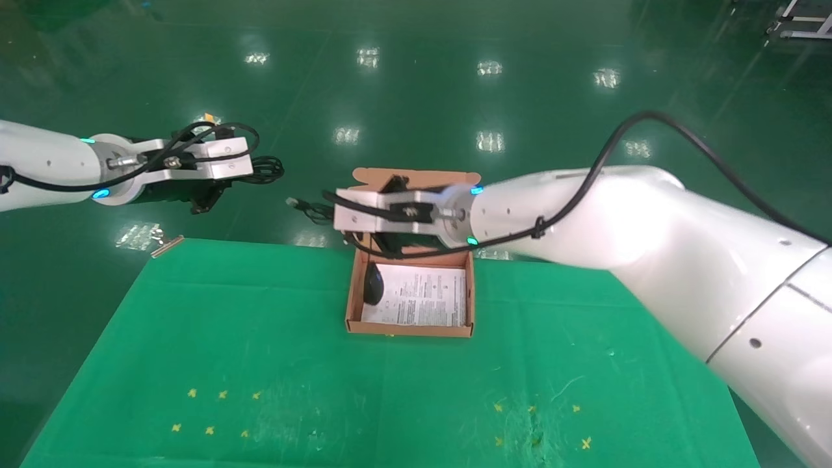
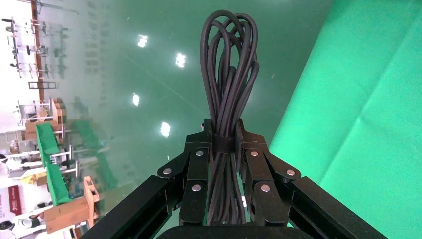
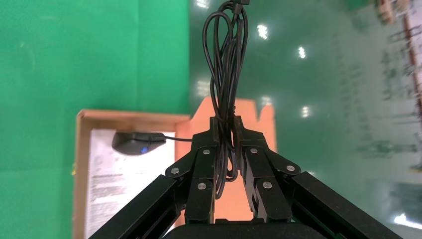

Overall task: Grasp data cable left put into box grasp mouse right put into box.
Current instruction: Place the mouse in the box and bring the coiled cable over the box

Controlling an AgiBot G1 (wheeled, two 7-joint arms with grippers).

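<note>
My left gripper (image 1: 239,177) is raised beyond the table's far left corner. It is shut on the data cable (image 1: 266,170), a black coil bundle. In the left wrist view the coil (image 2: 229,74) sticks out past the gripper (image 2: 223,142), clamped at its band. My right gripper (image 1: 342,213) hovers over the box (image 1: 409,330), shut on the mouse's bundled cord (image 1: 312,209). The mouse (image 1: 373,285) hangs by its cord over the box's left side. The right wrist view shows that gripper (image 3: 225,125), the cord loops (image 3: 226,55), the mouse (image 3: 135,143) and the box (image 3: 132,115).
The box's flap lid (image 1: 416,177) stands open at the far side. The green cloth table (image 1: 260,364) carries yellow cross marks near its front edge. A small tan strip (image 1: 168,246) lies at its far left corner. Green floor lies beyond the table.
</note>
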